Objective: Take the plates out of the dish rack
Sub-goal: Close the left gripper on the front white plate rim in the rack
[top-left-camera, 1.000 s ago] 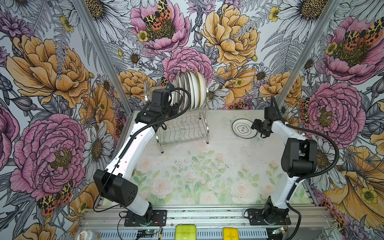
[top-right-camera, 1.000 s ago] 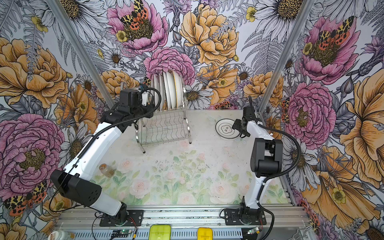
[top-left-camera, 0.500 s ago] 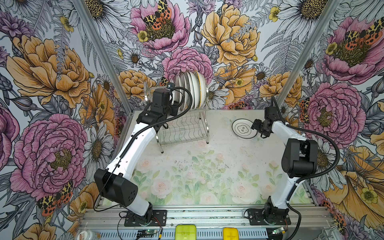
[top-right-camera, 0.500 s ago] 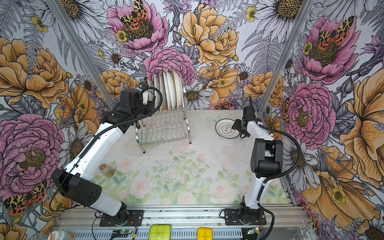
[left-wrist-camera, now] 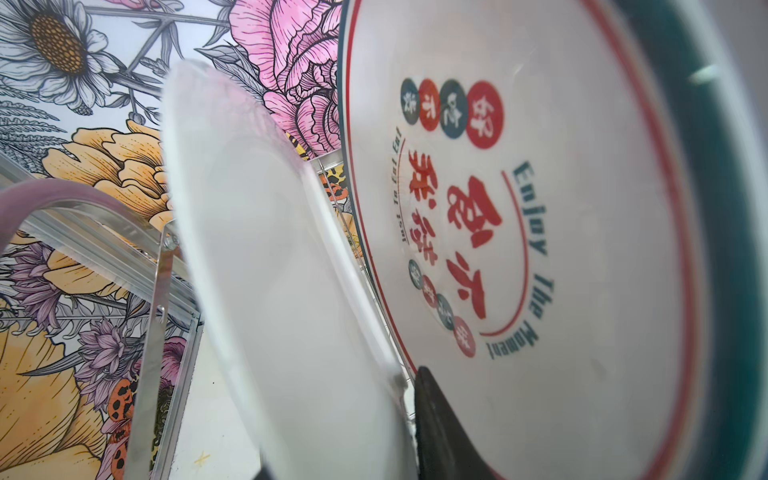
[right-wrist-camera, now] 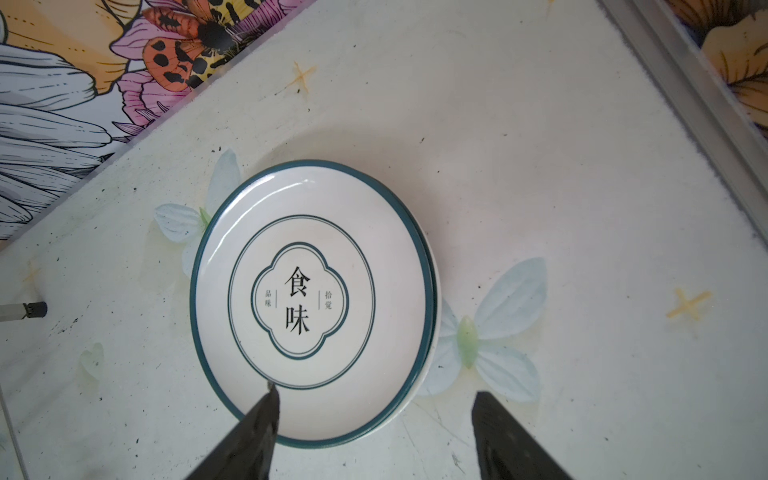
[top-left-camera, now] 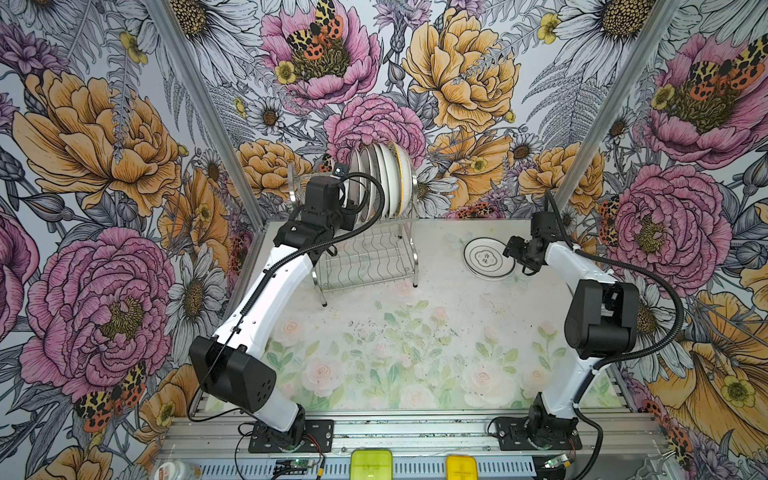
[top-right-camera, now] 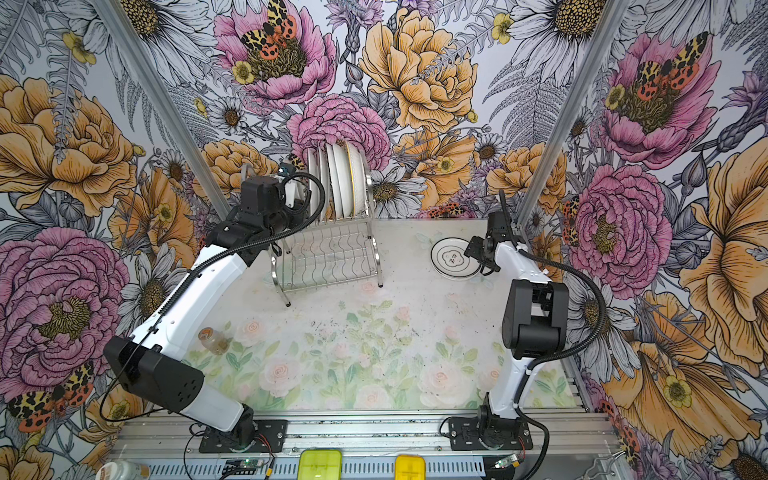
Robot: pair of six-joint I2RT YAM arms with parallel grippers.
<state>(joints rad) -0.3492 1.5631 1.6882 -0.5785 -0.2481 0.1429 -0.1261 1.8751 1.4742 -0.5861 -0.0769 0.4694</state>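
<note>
The dish rack (top-left-camera: 365,257) (top-right-camera: 332,257) stands at the back left with several plates (top-left-camera: 390,178) (top-right-camera: 345,178) upright in its upper tier. My left gripper (left-wrist-camera: 343,419) reaches into that tier from the left. It is part open around the rim of a plain white plate (left-wrist-camera: 270,270), with one black finger (left-wrist-camera: 440,424) between it and a plate with red characters (left-wrist-camera: 540,208). A teal-rimmed plate (right-wrist-camera: 307,299) (top-left-camera: 488,262) (top-right-camera: 453,259) lies flat on the table on top of another. My right gripper (right-wrist-camera: 374,395) (top-left-camera: 509,251) hovers open over its edge, holding nothing.
A small glass jar (top-right-camera: 212,340) stands on the table beside the left arm. Yellow boxes (top-left-camera: 371,463) sit on the front rail. A rack leg (right-wrist-camera: 25,311) shows in the right wrist view. Aluminium posts and floral walls close in the back and sides.
The left gripper has pushed a little further into the rack and its jaws have narrowed onto the white plate. The right arm has hardly moved.
</note>
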